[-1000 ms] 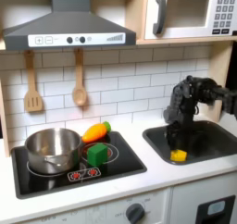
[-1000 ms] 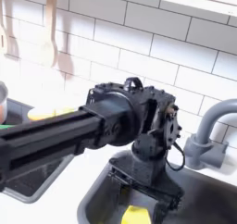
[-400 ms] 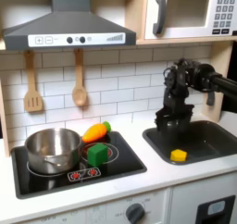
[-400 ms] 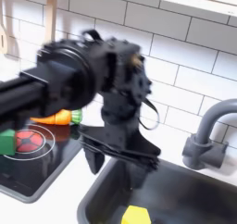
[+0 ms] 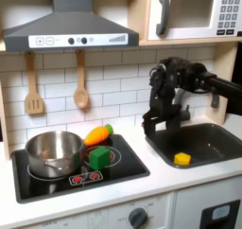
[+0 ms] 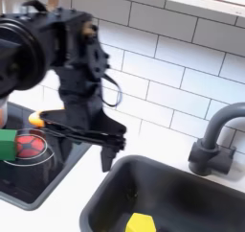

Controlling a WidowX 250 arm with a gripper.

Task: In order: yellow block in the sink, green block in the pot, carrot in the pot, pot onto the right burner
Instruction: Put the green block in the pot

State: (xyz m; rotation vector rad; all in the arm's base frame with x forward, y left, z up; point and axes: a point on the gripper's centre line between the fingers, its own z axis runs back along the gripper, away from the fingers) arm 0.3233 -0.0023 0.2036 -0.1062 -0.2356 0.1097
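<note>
The yellow block (image 5: pixel 181 158) (image 6: pixel 141 223) lies on the floor of the dark grey sink (image 5: pixel 219 135) (image 6: pixel 196 190), apart from the arm. My gripper (image 5: pixel 158 125) (image 6: pixel 76 143) hangs open with nothing between its fingers, above the white counter between the sink's left rim and the stove in the second exterior view. On the black stovetop the green block (image 5: pixel 98 157) (image 6: pixel 8 145) sits beside the silver pot (image 5: pixel 54 152). Just behind the green block lies the orange carrot (image 5: pixel 97 134) (image 6: pixel 36 119). The pot stands on the burner at the first exterior view's left.
A dark arched faucet (image 6: pixel 216 140) rises at the sink's back. Wooden utensils (image 5: pixel 81 86) hang on the tiled wall under the range hood (image 5: pixel 71 29). A microwave (image 5: pixel 194 11) sits up at the first exterior view's right. The burner with red markings (image 5: pixel 87 176) lies partly under the green block.
My gripper has risen out of the sink and moved left toward the stove, leaving the yellow block on the sink floor. The other things have not moved.
</note>
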